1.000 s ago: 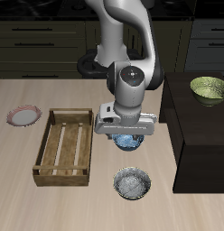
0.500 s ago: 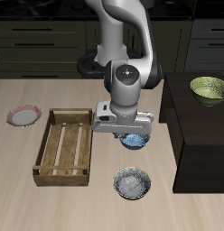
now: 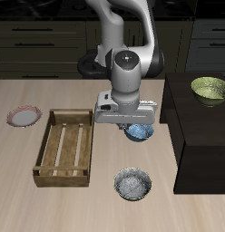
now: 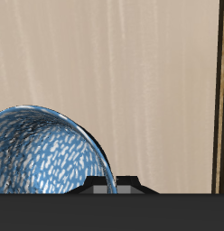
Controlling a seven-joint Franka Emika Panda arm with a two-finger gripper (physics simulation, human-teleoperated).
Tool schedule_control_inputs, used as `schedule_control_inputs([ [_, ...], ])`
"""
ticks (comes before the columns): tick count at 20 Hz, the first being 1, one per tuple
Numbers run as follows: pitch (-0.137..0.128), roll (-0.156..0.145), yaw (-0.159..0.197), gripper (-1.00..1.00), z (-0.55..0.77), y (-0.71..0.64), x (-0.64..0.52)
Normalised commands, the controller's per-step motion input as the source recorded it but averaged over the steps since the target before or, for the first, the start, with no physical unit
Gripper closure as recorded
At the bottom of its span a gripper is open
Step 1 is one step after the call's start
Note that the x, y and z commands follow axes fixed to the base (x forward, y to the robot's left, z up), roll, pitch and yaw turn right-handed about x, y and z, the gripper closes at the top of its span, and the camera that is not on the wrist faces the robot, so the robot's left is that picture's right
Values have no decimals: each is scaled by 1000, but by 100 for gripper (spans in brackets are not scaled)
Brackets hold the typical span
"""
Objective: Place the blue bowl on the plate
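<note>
The blue bowl (image 3: 140, 133), bright blue with a patterned inside, hangs tilted under my gripper (image 3: 131, 128), which is shut on its rim and holds it above the table. In the wrist view the blue bowl (image 4: 42, 155) fills the area beside the gripper (image 4: 105, 186), with bare table beneath. The plate (image 3: 24, 116), pale with a pinkish-red rim, lies far off at the table's side, beyond the wooden tray.
A wooden slatted tray (image 3: 64, 147) lies between the gripper and the plate; its edge shows in the wrist view (image 4: 219, 90). A paler blue-grey bowl (image 3: 132, 184) sits near the table's front edge. A green bowl (image 3: 210, 88) rests on a dark cabinet (image 3: 200, 136).
My gripper has risen with the blue bowl in it, lifting it off the table, and the bowl has shifted slightly toward the dark cabinet.
</note>
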Motion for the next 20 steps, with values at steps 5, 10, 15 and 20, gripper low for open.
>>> schedule_control_inputs([
  [5,-25,17,8,100,184,-50,-136],
  [10,-52,19,13,100,341,-110,-257],
  [15,-35,20,5,100,292,-141,-215],
  [20,-42,7,8,100,373,-259,-280],
])
